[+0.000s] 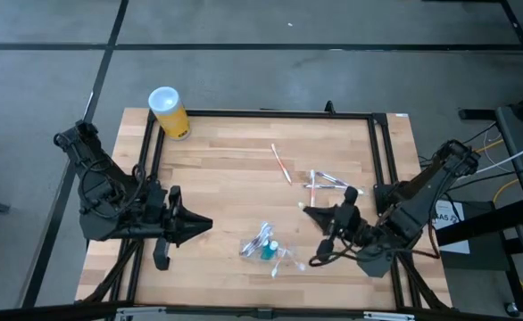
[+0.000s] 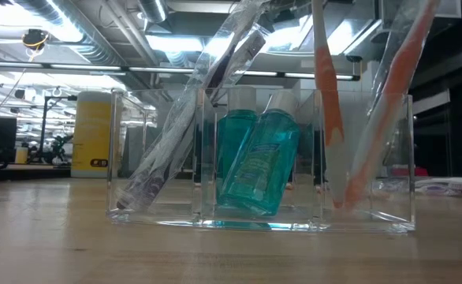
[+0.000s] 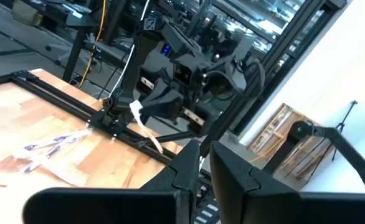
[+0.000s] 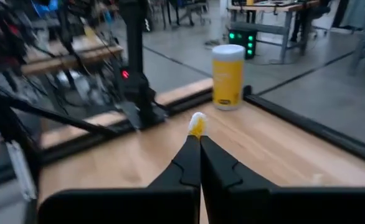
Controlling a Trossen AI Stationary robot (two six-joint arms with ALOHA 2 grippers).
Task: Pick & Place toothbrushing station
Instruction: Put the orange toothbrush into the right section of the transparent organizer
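The clear plastic holder (image 1: 266, 245) stands on the table's near middle. In the low view the holder (image 2: 262, 213) contains two teal bottles (image 2: 255, 166) and wrapped toothbrushes (image 2: 180, 134) that lean on its walls. Loose toothbrushes (image 1: 281, 163) (image 1: 328, 183) lie flat farther back. My right gripper (image 1: 308, 212) hovers right of the holder, shut on a white-and-orange toothbrush (image 3: 146, 127). My left gripper (image 1: 208, 223) hovers left of the holder, pointing level toward the right, shut with nothing between its fingers (image 3: 189, 168). My right gripper pinches the toothbrush between its two shut fingers (image 4: 189, 162). A short white-and-yellow end (image 4: 197, 123) sticks out past the fingertips. The longer part (image 3: 154, 142) hangs slanting below the fingers, clear of the table.
A yellow canister with a white lid (image 1: 169, 111) stands at the table's far left corner. A black frame rail (image 1: 261, 113) runs along the far edge and both sides. Bare wood lies between the canister and the loose toothbrushes.
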